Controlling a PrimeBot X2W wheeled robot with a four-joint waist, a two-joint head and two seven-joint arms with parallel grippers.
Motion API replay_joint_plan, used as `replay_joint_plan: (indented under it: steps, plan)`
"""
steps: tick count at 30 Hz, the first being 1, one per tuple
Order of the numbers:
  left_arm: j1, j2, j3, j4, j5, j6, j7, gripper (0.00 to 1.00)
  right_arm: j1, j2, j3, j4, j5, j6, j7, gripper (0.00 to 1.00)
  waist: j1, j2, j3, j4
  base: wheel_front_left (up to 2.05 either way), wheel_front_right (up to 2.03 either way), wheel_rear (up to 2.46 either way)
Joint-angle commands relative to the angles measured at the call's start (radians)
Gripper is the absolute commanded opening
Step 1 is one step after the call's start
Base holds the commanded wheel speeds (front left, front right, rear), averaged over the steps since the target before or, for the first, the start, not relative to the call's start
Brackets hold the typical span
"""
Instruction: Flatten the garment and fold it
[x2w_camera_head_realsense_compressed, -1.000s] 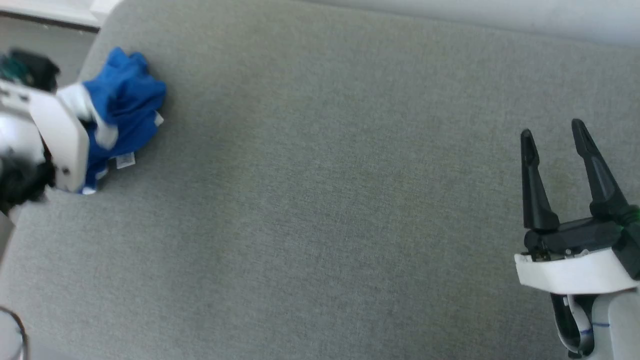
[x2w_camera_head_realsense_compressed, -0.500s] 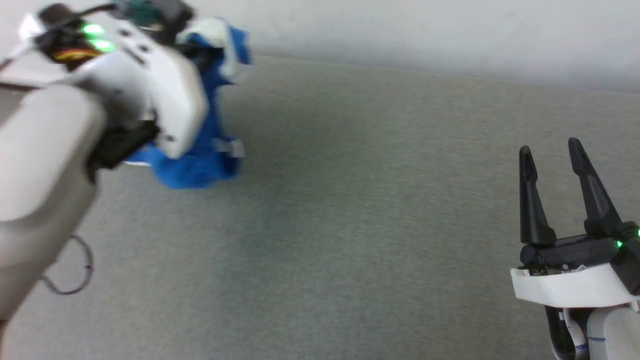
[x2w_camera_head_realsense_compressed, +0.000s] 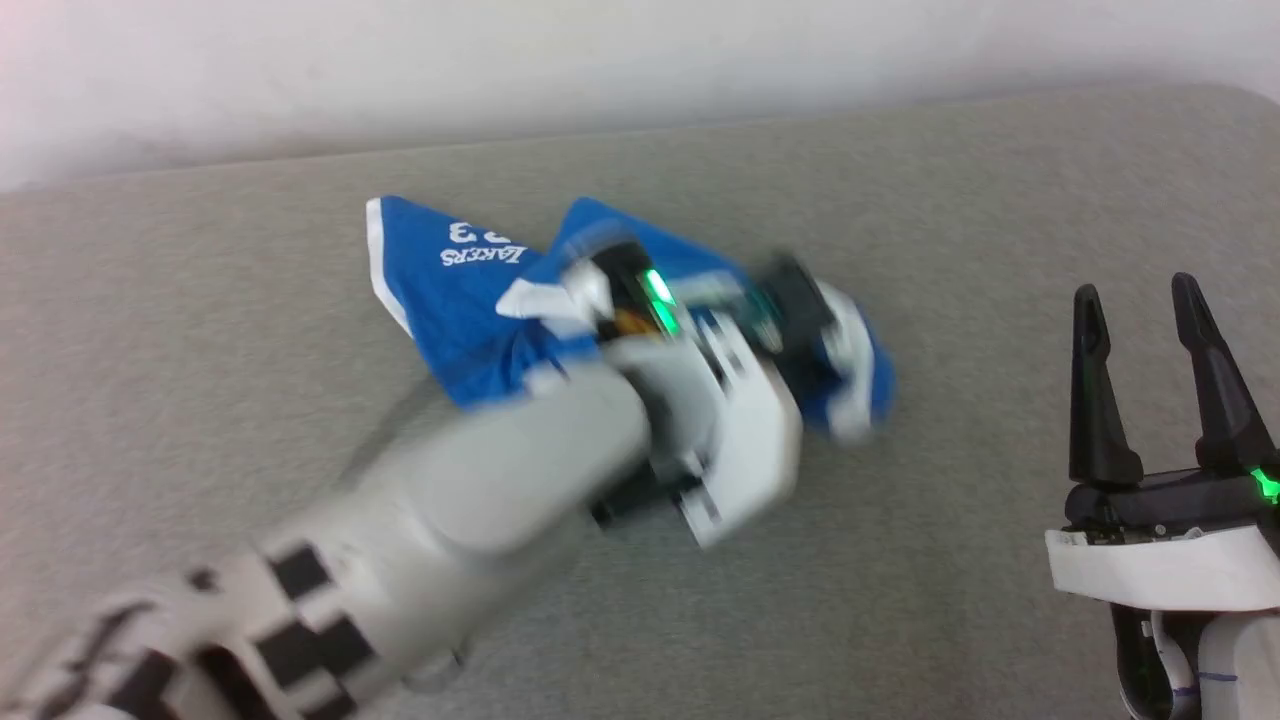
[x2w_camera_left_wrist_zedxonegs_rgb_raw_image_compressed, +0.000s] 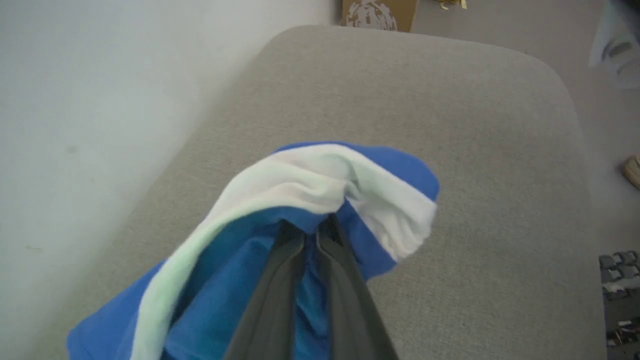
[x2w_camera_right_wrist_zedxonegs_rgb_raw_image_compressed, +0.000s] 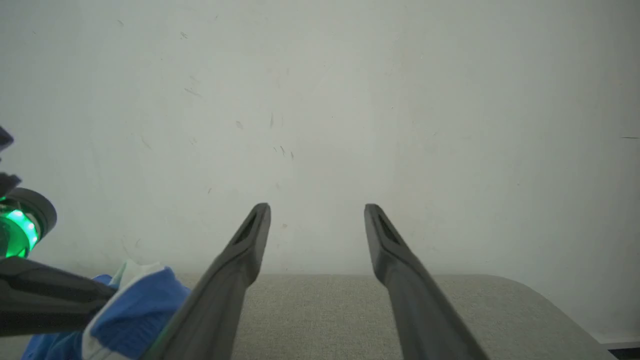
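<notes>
Clamping the blue garment (x2w_camera_head_realsense_compressed: 450, 310), printed "LAKERS", is the left hand (x2w_camera_left_wrist_zedxonegs_rgb_raw_image_compressed: 311, 232); right hand (x2w_camera_head_realsense_compressed: 1135, 295) spread apart.

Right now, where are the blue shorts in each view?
Head view: shorts upper centre, partly behind the left arm.
Left wrist view: shorts bottom centre, pinched in the left gripper.
Right wrist view: shorts lower left corner.
Shared landmark: the grey cushion beneath.

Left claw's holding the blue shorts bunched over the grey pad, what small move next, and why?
Probably bring the right claw across to pinch a free edge of the shorts. The left claw is shut on them at one spot, so they are crumpled, while the right claw stands open, empty and apart.
</notes>
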Motion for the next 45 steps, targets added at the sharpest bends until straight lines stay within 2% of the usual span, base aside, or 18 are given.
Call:
replay_joint_plan:
  steps: [1,4,7,10,12,13,14,18,21,23,25,27,32,37,39,42,45]
  plan:
    - [0.047,-0.039,-0.059,0.043,-0.009,-0.006,-0.006,0.00,-0.004,0.003,-0.002,-0.005,0.007,-0.002,-0.005,1.00,0.0000,-0.0001,0.051,-0.093,0.00,0.00,0.00]
    - [0.111,-0.088,-0.094,0.094,-0.009,-0.006,0.007,0.00,-0.012,0.003,0.003,-0.004,0.007,-0.002,-0.005,1.00,0.0000,-0.0001,0.061,-0.107,0.00,0.00,0.00]
    - [0.223,-0.119,-0.097,0.091,0.071,-0.006,0.105,0.00,-0.018,0.003,0.007,-0.003,0.006,-0.002,-0.005,1.00,0.0000,-0.0001,0.068,-0.115,0.00,0.00,0.00]
    - [0.307,-0.118,-0.098,0.068,0.121,-0.006,0.182,0.00,-0.020,0.003,0.010,0.001,0.001,-0.002,-0.005,1.00,0.0000,-0.0001,0.063,-0.111,0.00,0.00,0.00]
    - [0.323,-0.115,-0.098,0.064,0.126,-0.006,0.186,0.00,-0.019,0.003,0.010,0.003,-0.002,-0.002,-0.005,1.00,0.0000,-0.0001,0.057,-0.106,0.00,0.00,0.00]
    - [0.330,-0.113,-0.098,0.063,0.129,-0.006,0.172,0.36,-0.018,0.003,0.010,0.005,-0.005,-0.002,-0.005,1.00,0.0000,-0.0001,0.050,-0.100,0.00,0.00,0.00]
    - [0.327,-0.110,-0.098,0.070,0.132,-0.006,0.136,1.00,-0.015,0.003,0.011,0.006,-0.009,-0.002,-0.005,1.00,0.0000,-0.0001,0.040,-0.094,0.00,0.00,0.00]
    - [0.277,-0.116,-0.093,0.131,0.131,-0.007,-0.080,1.00,0.007,0.003,0.008,0.008,-0.023,-0.002,-0.005,1.00,0.0000,-0.0001,-0.013,-0.064,0.00,0.00,0.00]
    - [0.251,-0.124,-0.045,0.162,0.147,0.008,-0.239,1.00,0.032,0.003,0.004,0.010,-0.032,-0.002,-0.005,1.00,0.0000,-0.0001,-0.062,-0.041,0.00,0.00,0.00]
    - [0.238,-0.121,-0.003,0.160,0.164,0.048,-0.337,1.00,0.049,0.003,-0.002,0.008,-0.035,-0.002,-0.005,1.00,0.0000,-0.0001,-0.089,-0.024,0.00,0.00,0.00]
    - [0.231,-0.110,0.040,0.154,0.185,0.107,-0.426,1.00,0.065,0.003,-0.006,0.007,-0.038,-0.002,-0.005,1.00,0.0000,-0.0001,-0.113,-0.007,0.00,0.00,0.00]
    - [0.233,-0.092,0.075,0.141,0.202,0.161,-0.476,1.00,0.080,0.003,-0.005,0.006,-0.040,-0.002,-0.005,1.00,0.0000,-0.0001,-0.132,0.010,0.00,0.00,0.00]
    - [0.280,-0.029,0.207,0.057,0.240,0.327,-0.524,1.00,0.105,0.003,-0.004,0.002,-0.040,-0.002,-0.005,1.00,0.0000,-0.0001,-0.157,0.045,0.00,0.00,0.00]
    - [0.423,0.039,0.426,-0.131,0.333,0.505,-0.526,1.00,0.114,0.003,-0.009,-0.001,-0.038,-0.002,-0.005,1.00,0.0000,-0.0001,-0.162,0.069,0.00,0.00,0.00]
    - [0.501,0.056,0.507,-0.183,0.360,0.550,-0.526,1.00,0.118,0.003,-0.014,-0.003,-0.036,-0.002,-0.005,1.00,0.0000,-0.0001,-0.163,0.077,0.00,0.00,0.00]
    - [0.617,0.062,0.629,-0.241,0.386,0.589,-0.526,1.00,0.121,0.003,-0.018,-0.003,-0.032,-0.002,-0.005,1.00,0.0000,-0.0001,-0.161,0.085,0.00,0.00,0.00]
    - [0.726,0.054,0.736,-0.287,0.429,0.608,-0.526,1.00,0.124,0.003,-0.022,0.002,-0.026,-0.002,-0.005,1.00,0.0000,-0.0001,-0.162,0.092,0.00,0.00,0.00]
